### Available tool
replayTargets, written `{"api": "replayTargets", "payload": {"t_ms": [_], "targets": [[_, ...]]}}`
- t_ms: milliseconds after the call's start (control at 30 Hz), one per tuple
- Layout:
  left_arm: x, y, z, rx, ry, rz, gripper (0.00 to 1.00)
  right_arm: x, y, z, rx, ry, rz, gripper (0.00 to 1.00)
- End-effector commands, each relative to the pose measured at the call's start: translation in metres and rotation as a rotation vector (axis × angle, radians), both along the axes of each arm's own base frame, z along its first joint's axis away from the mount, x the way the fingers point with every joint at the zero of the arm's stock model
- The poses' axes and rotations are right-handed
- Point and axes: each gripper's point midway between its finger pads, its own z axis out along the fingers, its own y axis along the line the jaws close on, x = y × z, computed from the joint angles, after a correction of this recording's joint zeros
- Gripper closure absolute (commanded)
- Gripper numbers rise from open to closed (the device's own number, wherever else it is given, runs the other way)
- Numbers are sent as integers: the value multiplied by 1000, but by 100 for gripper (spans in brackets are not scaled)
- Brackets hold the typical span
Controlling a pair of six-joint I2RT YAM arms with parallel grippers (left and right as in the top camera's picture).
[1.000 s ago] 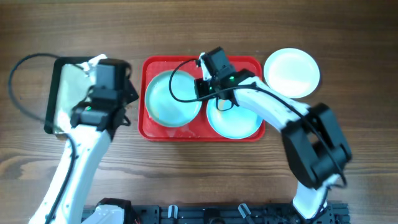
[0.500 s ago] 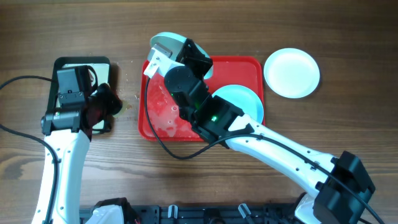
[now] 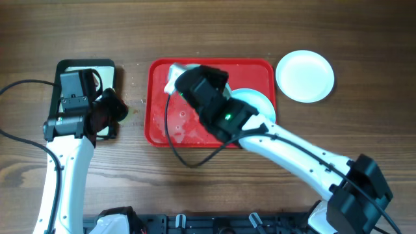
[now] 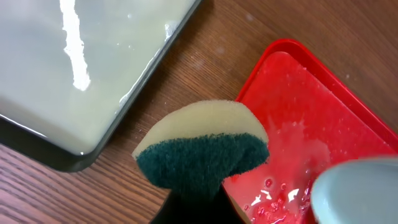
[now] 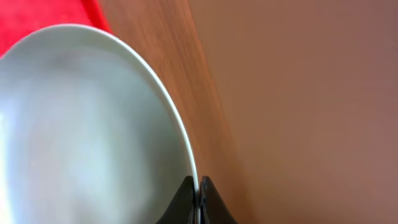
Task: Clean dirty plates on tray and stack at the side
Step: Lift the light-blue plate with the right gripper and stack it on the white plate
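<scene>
The red tray [image 3: 162,123] lies mid-table, wet, and also shows in the left wrist view [image 4: 311,118]. One turquoise plate [image 3: 260,104] rests on its right half. My right gripper [image 5: 198,186] is shut on the rim of the second pale turquoise plate [image 5: 93,124], held tilted over the tray's left half; overhead only its pale edge [image 3: 175,73] shows beside the arm. The white plate [image 3: 305,76] sits on the table right of the tray. My left gripper [image 3: 109,110] is shut on a yellow-and-green sponge [image 4: 202,146] between basin and tray.
A black-rimmed basin [image 3: 71,71] with murky water [image 4: 74,74] stands at the left. Small wet specks lie on the wood between the basin and the tray. Black cables trail from both arms.
The right arm lifted one turquoise plate off the tray's left half and now holds it tilted above it. The left arm drew back from the tray's edge and has since stayed still.
</scene>
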Motion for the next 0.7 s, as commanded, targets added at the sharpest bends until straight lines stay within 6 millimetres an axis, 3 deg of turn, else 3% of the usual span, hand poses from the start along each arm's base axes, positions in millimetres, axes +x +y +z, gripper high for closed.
{"api": "replayTargets", "payload": {"t_ms": [0, 100, 167, 267, 367, 467, 500, 533, 567, 667], "targets": [[-1, 1, -3, 3, 7, -12, 96, 36, -59, 23, 477, -20, -343, 96], [-5, 0, -5, 2, 25, -12, 96, 62, -135, 13, 829, 146, -527, 96], [-5, 0, -5, 2, 25, -12, 96, 70, -210, -11, 978, 242, -722, 96], [-5, 0, -5, 2, 24, -11, 96, 55, -312, -47, 1023, 276, -1034, 96], [-3, 0, -4, 2, 17, -12, 96, 40, -365, -73, 1011, 295, -1188, 96], [-2, 0, -4, 3, 11, -12, 96, 38, -382, -93, 1003, 317, -1248, 96], [-2, 0, -4, 3, 10, -12, 96, 40, -383, -100, 1000, 325, -1253, 91], [-2, 0, -4, 3, 10, -12, 96, 42, -381, -106, 1000, 339, -1253, 68], [-2, 1, -3, 3, 10, -11, 96, 43, -377, -112, 1012, 366, -1243, 54], [-2, 0, -3, 3, 10, -12, 96, 49, -344, -118, 1138, 508, -1130, 52]]}}
